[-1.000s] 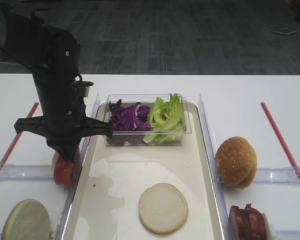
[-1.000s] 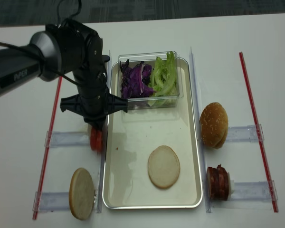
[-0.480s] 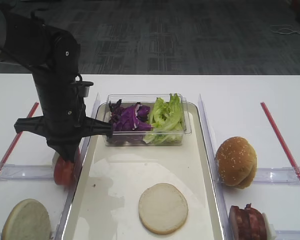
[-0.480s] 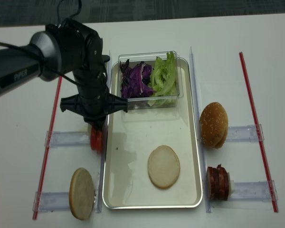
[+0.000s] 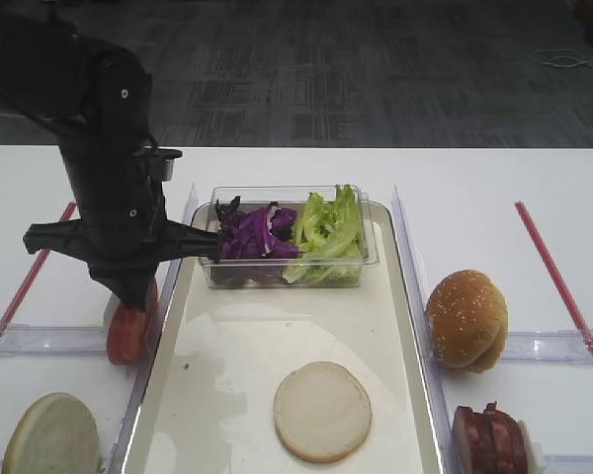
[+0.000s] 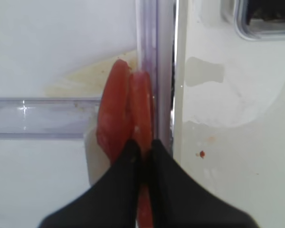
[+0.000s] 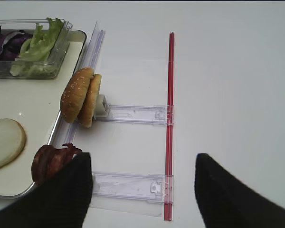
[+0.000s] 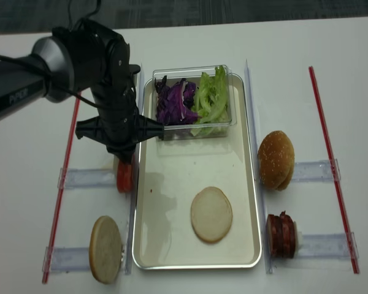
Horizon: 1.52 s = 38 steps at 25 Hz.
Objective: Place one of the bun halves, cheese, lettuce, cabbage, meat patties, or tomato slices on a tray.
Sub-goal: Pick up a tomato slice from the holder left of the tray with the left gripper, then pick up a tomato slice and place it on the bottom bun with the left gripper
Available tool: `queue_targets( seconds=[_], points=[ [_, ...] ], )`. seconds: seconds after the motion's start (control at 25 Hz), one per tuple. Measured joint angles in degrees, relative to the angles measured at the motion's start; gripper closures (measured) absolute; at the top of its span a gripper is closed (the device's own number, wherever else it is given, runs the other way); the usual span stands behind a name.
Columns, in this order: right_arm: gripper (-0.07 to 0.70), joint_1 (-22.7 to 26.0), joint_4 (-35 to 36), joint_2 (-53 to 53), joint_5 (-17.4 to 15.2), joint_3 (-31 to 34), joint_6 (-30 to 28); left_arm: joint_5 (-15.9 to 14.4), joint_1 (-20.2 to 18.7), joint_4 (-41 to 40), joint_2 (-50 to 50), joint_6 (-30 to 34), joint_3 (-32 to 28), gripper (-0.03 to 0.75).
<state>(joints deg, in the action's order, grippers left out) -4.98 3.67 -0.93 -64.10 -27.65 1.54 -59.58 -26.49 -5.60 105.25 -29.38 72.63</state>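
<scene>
Nearest you, at lower centre of the left wrist view, your left gripper (image 6: 141,156) is pinching shut on the tomato slices (image 6: 126,114), its two black fingers meeting on the rim of the right-hand slice. The slices are standing on edge, side by side, in the clear plastic rack (image 6: 38,116), which props them upright so fingers can close across a thin rim. Their flat faces are looking left and right; their long axis is running up the frame, parallel to the tray (image 6: 237,142) rim just to their right.

In the wide high view, slices and gripper are sitting at left centre, just outside the tray's left rim. On the tray, a flat bun half (image 5: 322,410) is lying face up at lower centre, likely the base awaiting toppings. Farther up, the clear tub is holding cabbage (image 5: 252,235) and lettuce (image 5: 328,229).

Your right gripper (image 7: 142,190) is hanging wide open and empty over the table in its wrist view.
</scene>
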Motion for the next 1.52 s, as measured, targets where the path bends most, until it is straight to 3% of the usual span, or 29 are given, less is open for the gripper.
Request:
queue_targets(
  seconds=[1.16,1.52],
  points=[
    [0.162,0.0,0.0,0.0,0.0,0.0,0.0,-1.71,-0.14,-0.51,-7.7,0.69,-0.13,0.664],
    [0.162,0.0,0.0,0.0,0.0,0.0,0.0,-0.29,-1.85,-0.53,-13.04,-0.03,-6.34,0.664]
  ],
)
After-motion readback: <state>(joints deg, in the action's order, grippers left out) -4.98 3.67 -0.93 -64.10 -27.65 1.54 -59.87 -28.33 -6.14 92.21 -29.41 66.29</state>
